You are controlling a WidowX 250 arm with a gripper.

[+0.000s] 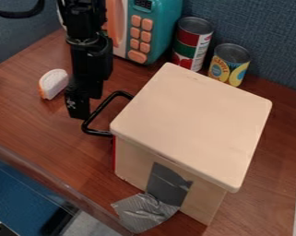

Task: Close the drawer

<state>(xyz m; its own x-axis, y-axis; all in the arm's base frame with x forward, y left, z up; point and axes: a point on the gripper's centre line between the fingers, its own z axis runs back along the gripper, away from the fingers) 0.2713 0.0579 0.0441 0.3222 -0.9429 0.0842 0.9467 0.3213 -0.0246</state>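
**Jaws down by drawer (115, 156) handle (99, 109)**

Black gripper (77, 113) hangs over desk (26, 115), on view's L side of pale box (193, 124). Drawer's at box's L side, red front edge just visible under the lid overhang; its black handle sticks out twd the jaws. Tips v. close to handle's outer bar, contact unclear. Can't tell if jaws are open or closed. Grey tape (144, 214) at box's near side. Behind box: 2 cans, red/green (192, 44) & yellow (229, 67), + teal toy microwave (159, 14).
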